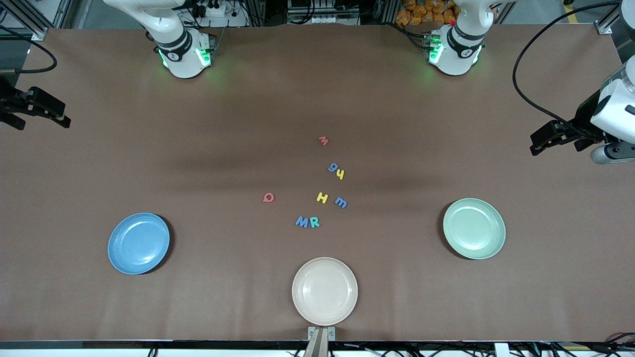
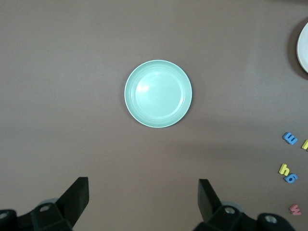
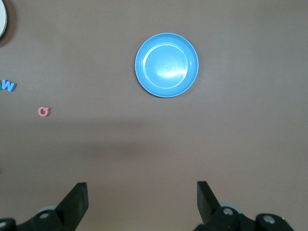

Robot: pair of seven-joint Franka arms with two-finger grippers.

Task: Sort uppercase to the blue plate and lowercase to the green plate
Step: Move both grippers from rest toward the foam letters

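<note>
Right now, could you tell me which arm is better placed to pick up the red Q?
Probably the right arm: the red Q lies toward its end, nearest the blue plate. Both the right gripper and left gripper wait open at the table's ends.

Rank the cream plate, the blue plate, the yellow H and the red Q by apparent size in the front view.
1. cream plate, marginally, though nearest the camera
2. blue plate
3. yellow H and red Q, alike
</note>
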